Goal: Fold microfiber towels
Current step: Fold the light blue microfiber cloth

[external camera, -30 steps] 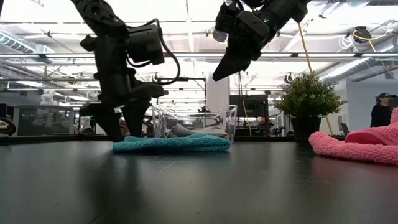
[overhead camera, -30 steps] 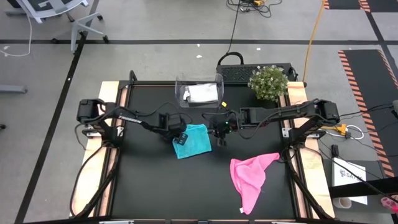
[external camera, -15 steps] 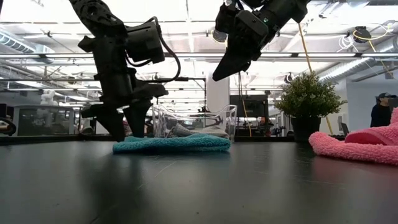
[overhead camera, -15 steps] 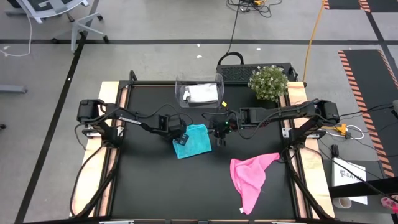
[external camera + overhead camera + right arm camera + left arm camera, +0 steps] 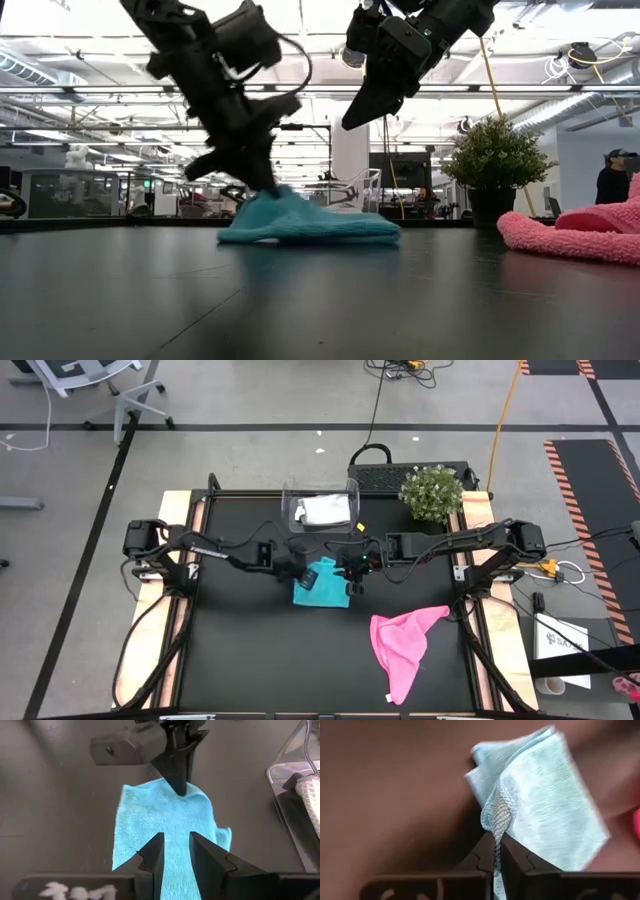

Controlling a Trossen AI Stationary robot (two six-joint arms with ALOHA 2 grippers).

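Note:
A teal microfiber towel (image 5: pixel 325 592) lies near the table's middle, its left part drawn up into a peak (image 5: pixel 275 200). My left gripper (image 5: pixel 308 577) is shut on that peak. My right gripper (image 5: pixel 348 124) hangs open above the towel's right part, clear of it, with nothing between its fingers. A pink towel (image 5: pixel 405 645) lies bunched on the table toward the near right. A grey-white towel (image 5: pixel 325 510) sits inside the clear bin (image 5: pixel 350 490) at the far edge. My left gripper pinches a raised fold at the teal towel's left side (image 5: pixel 496 817) between its two fingers. The fingers (image 5: pixel 179 782) come from above, slanting down from the table's left. That part is lifted, and the rest of the towel (image 5: pixel 340 230) lies on the table.
A potted plant (image 5: pixel 432 492) stands at the far right corner, beside the bin. A black mat (image 5: pixel 250 650) covers the table, with bare room at the near left. A person (image 5: pixel 610 180) stands in the room behind the table.
My left gripper has shut on the teal towel's left side, tipped over and moved toward the table's right edge. The towel's left part has risen into a peak, and the whole towel has slid to the right along the table.

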